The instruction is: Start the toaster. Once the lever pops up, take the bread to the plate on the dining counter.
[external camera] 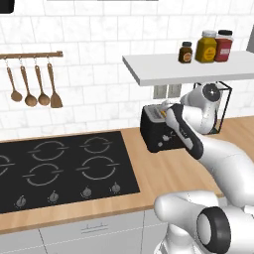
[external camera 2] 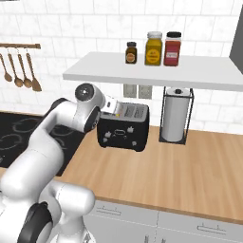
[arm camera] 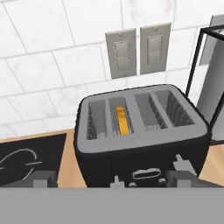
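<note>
Toaster [arm camera: 140, 131] sits directly below and ahead of the gripper [arm camera: 109, 179], jaws spread, empty; bread [arm camera: 123, 120] upright in second slot.

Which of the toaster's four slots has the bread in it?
The second slot from the left in the hand view holds the bread, an orange-yellow strip sunk in the toaster. The other three show just bare wire racks.
</note>
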